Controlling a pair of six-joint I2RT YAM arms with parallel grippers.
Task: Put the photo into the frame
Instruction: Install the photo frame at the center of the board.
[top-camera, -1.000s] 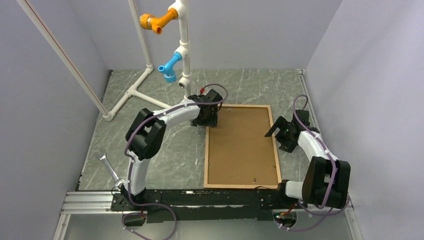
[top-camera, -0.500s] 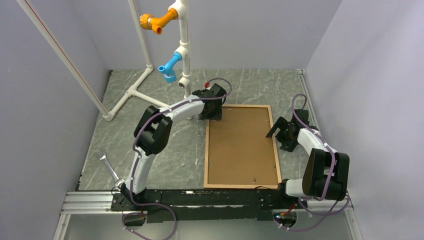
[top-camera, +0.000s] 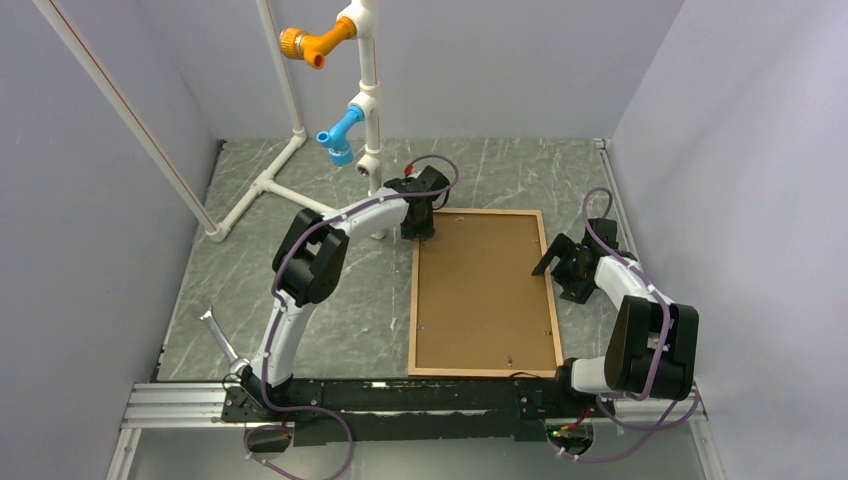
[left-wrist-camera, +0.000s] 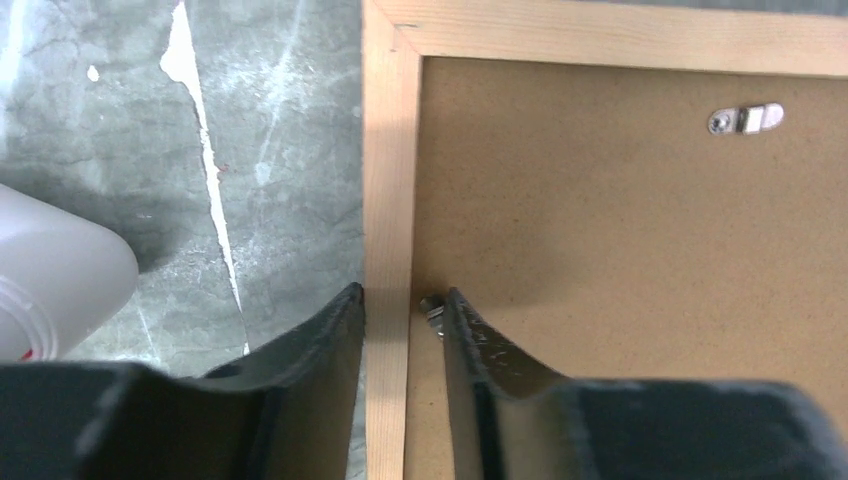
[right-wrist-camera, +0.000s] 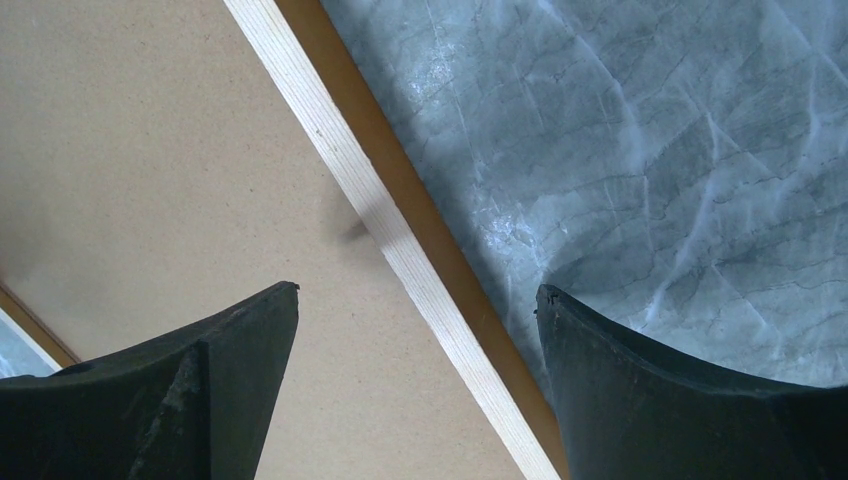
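Observation:
The frame (top-camera: 412, 300) lies flat on the table with a brown hardboard backing sheet (top-camera: 485, 290) filling it. The photo is hidden. My left gripper (top-camera: 418, 232) is at the frame's far left corner. In the left wrist view it (left-wrist-camera: 403, 292) straddles the left rail (left-wrist-camera: 388, 180): the outer finger touches the wood, the inner finger stands a small gap off it, beside a metal tab (left-wrist-camera: 432, 308). My right gripper (top-camera: 548, 262) hovers at the right rail. There it (right-wrist-camera: 417, 290) is wide open, with the pale rail (right-wrist-camera: 350, 165) running between its fingers untouched.
A white pipe stand (top-camera: 362, 90) with an orange fitting (top-camera: 305, 42) and a blue fitting (top-camera: 340, 135) rises just beyond the frame's far left corner; its foot (left-wrist-camera: 50, 270) sits close to my left gripper. A metal wrench (top-camera: 218, 335) lies at the near left. A second tab (left-wrist-camera: 745, 119) is on the backing.
My left gripper has slid along the left rail to the far corner and its jaws have narrowed around the rail. The right gripper has barely shifted.

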